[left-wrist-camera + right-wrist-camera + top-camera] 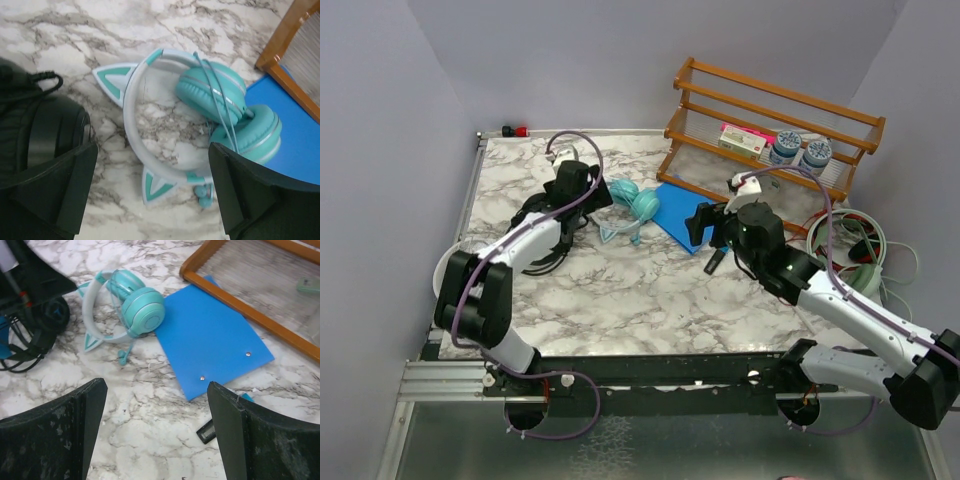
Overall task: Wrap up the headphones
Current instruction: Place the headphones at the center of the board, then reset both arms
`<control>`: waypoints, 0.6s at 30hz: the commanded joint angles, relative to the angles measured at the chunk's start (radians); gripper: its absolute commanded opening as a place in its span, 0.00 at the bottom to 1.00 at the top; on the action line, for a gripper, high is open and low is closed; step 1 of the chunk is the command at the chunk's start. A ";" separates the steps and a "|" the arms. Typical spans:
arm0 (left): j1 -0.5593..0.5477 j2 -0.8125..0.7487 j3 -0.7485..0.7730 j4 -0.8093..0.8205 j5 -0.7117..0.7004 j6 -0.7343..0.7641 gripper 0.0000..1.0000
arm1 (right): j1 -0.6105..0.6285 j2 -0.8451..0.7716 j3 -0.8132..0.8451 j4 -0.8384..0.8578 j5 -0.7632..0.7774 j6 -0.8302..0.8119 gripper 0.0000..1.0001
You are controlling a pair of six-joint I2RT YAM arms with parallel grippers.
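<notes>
The left fingers (55, 192) stand wide apart above the table (620, 300) and grip nothing. The teal headphones (200, 100) lie flat on the marble below the gap, and neither finger touches them. The right fingers (260, 440) are also spread wide and hold nothing. They hover over bare marble toward the table's right side, with a small black object (206, 431) lying close below.

Open marble runs from the teal set to the near edge. On the left a black headset (45, 130) with its tangled cable lies just beside the left fingers, toward the left edge. On the right a blue sheet (210, 340) lies flat, and behind it a wooden rack (770, 130) fills the far right corner.

The teal headphones sit in the far half of the table, about midway between the left and right edges. The headband arches toward the near left. The ear cups, folded side by side, point to the far right, one cup meeting the blue sheet's edge. A thin cable (220, 105) crosses the cups.

Two headsets can be told for sure, one teal and one black. A pale round shape (448, 265) at the left edge is too hidden by the arm to name. The teal set shows two cat ears and two cups. The sheet bears two small studs, and the rack holds one box and two round blue-topped pots.
</notes>
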 commanded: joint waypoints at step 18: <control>-0.146 -0.680 -0.703 0.502 -0.134 0.247 0.99 | -0.128 -0.098 -0.331 0.450 0.312 -0.253 0.97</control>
